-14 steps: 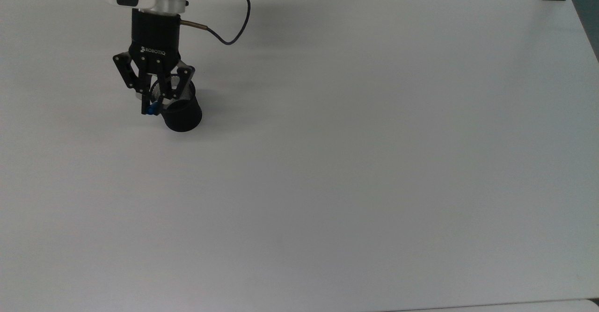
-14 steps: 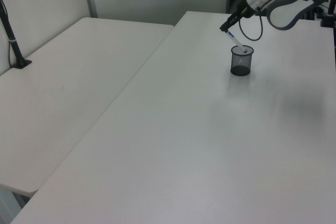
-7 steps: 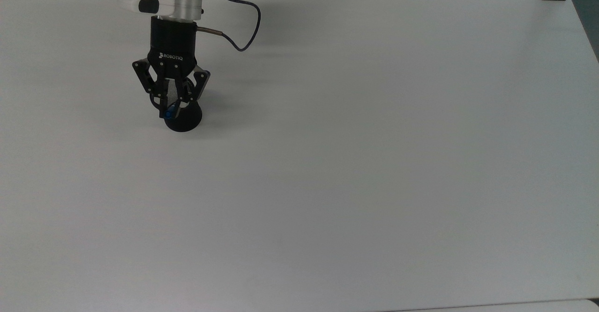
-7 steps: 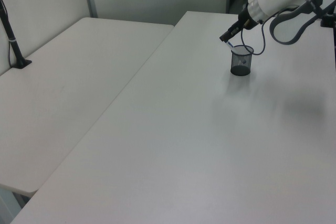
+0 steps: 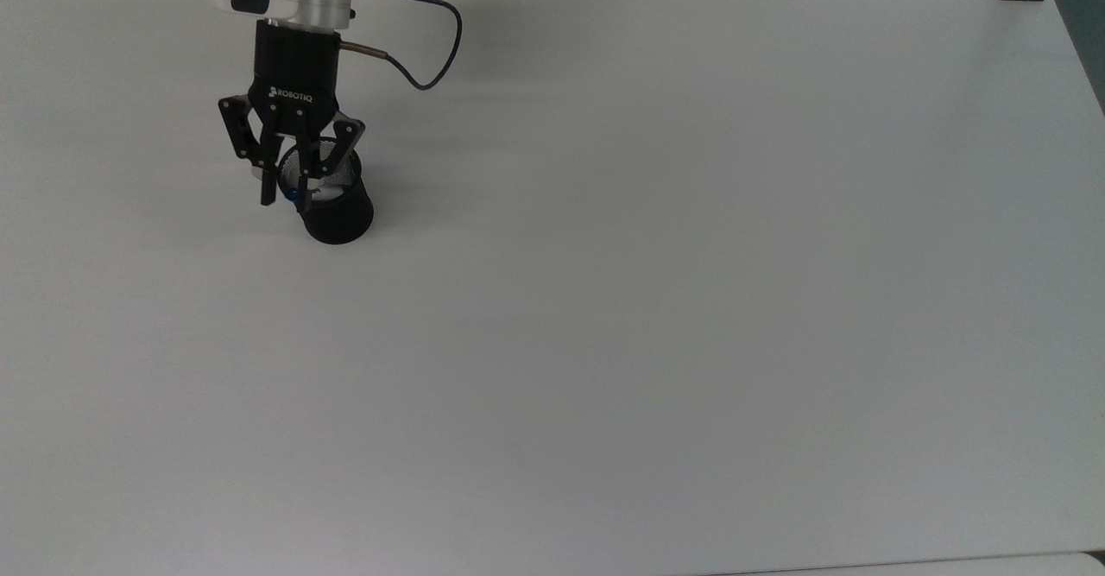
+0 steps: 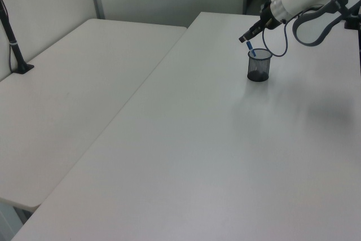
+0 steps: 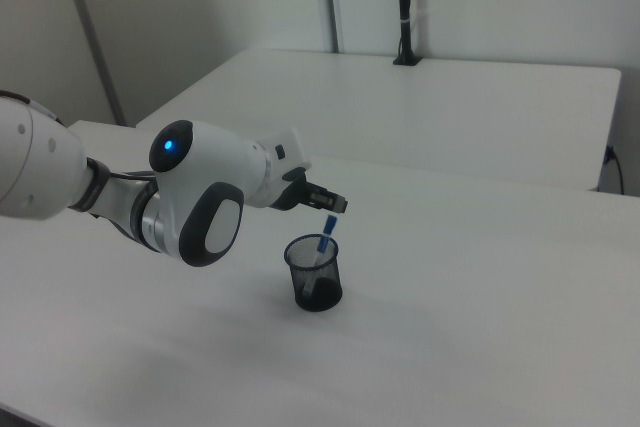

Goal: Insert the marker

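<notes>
Since half a second back the gripper (image 5: 280, 199) has moved down toward the mesh cup (image 5: 332, 205), and the marker (image 7: 323, 241) isn't pinched anymore. It's standing in the cup just below the gripper, leaning on the rim with its blue end poking out over the top. From the top view the fingers look spread apart with nothing between them, so I'd call that a release.

For the task, that pretty much reads as done: marker's inside, the cup hasn't tipped, and the arm just needs to clear out without clipping that blue end on the way. It's close enough under the fingers that a sloppy retreat could knock it.

Everything sits on a big white surface (image 5: 656, 300), bare apart from the cup. Well off to the gripper's side there's a second white table (image 6: 73, 83) with a black post (image 6: 12, 40) standing on it, and plain pale partition walls (image 7: 200, 7) behind.
</notes>
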Tool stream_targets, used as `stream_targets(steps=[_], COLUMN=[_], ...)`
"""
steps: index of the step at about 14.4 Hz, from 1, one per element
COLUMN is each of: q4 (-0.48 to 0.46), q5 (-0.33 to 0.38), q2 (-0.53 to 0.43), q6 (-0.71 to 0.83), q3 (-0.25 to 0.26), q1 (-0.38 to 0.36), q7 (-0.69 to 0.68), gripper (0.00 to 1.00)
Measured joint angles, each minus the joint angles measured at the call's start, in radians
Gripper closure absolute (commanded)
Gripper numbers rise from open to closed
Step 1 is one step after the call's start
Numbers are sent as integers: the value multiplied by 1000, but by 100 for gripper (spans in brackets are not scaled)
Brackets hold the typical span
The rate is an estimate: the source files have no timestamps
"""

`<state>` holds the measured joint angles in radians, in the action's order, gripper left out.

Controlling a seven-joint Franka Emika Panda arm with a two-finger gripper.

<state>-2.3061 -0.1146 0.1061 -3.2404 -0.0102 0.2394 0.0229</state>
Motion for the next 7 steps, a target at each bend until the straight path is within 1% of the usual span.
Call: stream_targets(steps=[5,6,7], q4=[3,14,38], q5=[0,0,0], q2=[-17,-26,-41], q6=[9,48,133], q3=[0,0,-1], q1=[3,3,3], q7=[34,35,35], gripper=[0,0,0])
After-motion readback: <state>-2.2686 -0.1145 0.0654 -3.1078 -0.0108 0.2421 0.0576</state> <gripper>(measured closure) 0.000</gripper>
